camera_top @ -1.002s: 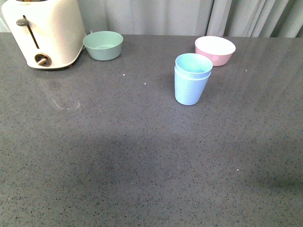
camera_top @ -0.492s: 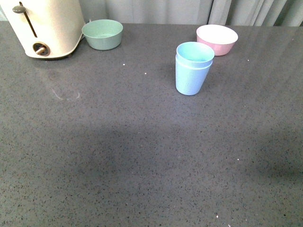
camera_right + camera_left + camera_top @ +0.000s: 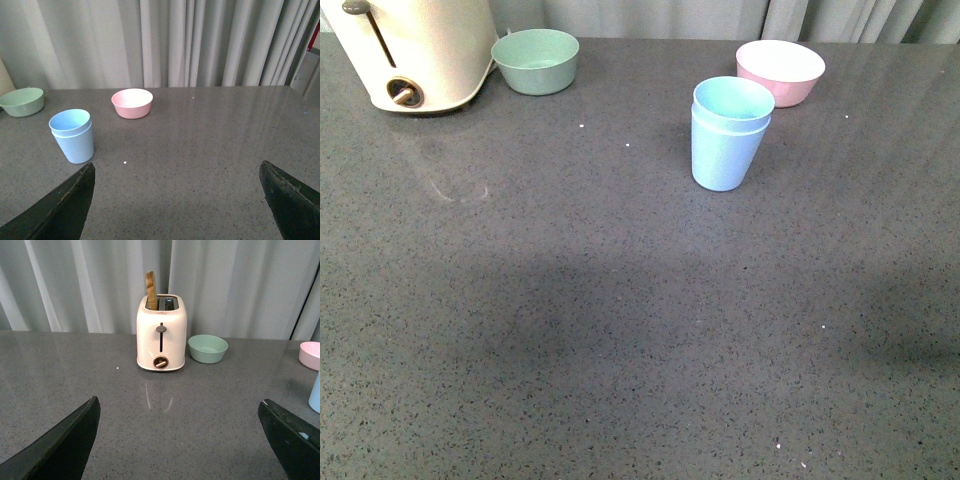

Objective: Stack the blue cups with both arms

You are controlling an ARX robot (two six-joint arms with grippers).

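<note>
Dark grey speckled countertop [image 3: 570, 330] w/ a slight sheen fills the front view; a few white specks on it, soft shadows across the near part. Pale grey curtains [image 3: 210, 45] hang in folds behind the far edge, seen in both wrist views. The blue cups [image 3: 729, 133] are already nested, one inside the other, standing upright on the counter right of centre, toward the back; inner rim sits a bit above the outer. Pink bowl [image 3: 780, 72] just behind them to the right, not touching. Mint-green bowl [image 3: 535, 61] at back left, beside a cream toaster [image 3: 415, 50] w/ a slice sticking up from its slot in the left wrist view. No arms in the front view. Left gripper [image 3: 180, 440] jaws wide apart, nothing between them, above bare counter. Right gripper [image 3: 177, 200] likewise spread, empty, well apart from the cups.
</note>
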